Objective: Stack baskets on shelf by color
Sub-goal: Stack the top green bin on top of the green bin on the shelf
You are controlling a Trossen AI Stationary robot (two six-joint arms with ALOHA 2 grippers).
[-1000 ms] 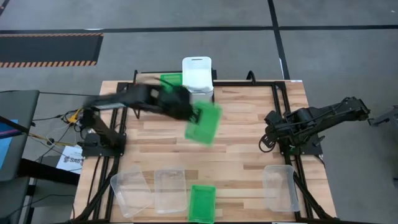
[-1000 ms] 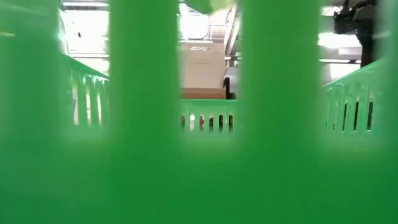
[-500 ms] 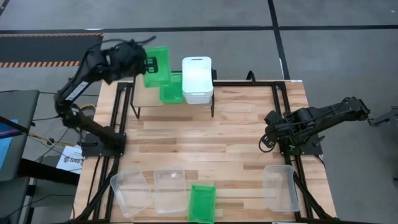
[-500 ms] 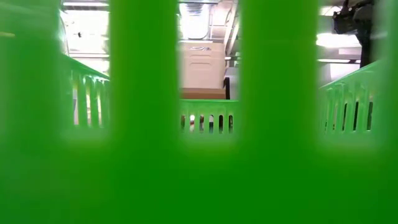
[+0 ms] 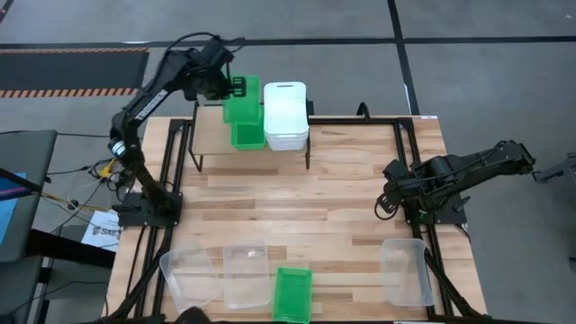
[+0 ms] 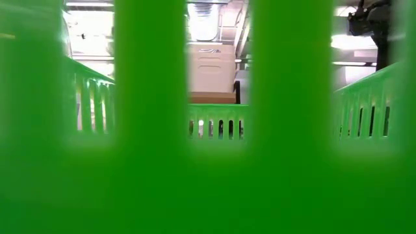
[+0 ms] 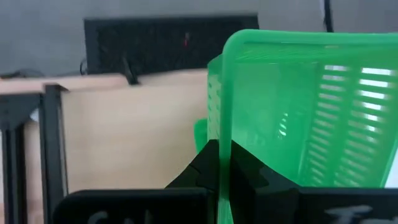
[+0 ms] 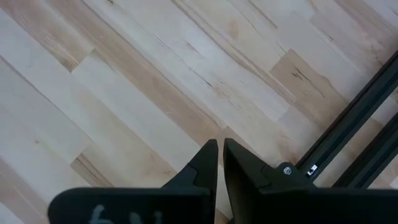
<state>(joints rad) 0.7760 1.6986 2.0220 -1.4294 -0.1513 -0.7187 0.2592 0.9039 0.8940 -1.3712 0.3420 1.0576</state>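
My left gripper is shut on a green basket that it holds over the far left of the shelf. Under it, a second green basket stands on the shelf beside a stack of white baskets. Whether the two green baskets touch, I cannot tell. A third green basket and three clear baskets lie along the table's near edge. My right gripper waits slightly open over bare wood at the table's right. My left gripper pinches the green basket's long side wall at its rim, one finger inside the basket and one outside. The fingers come slanting down from the table's left. The basket is tilted, its slotted side wall showing beyond the fingers.
The near green basket stands right against the low camera and fills that view; the white stack shows through its slots. Black frame rails run along the table's sides. The middle of the wooden tabletop is bare.
My left gripper has swung with the green basket from over the middle of the table toward the far left, to above the shelf. The basket has turned about on the way and now hangs over the green basket on the shelf.
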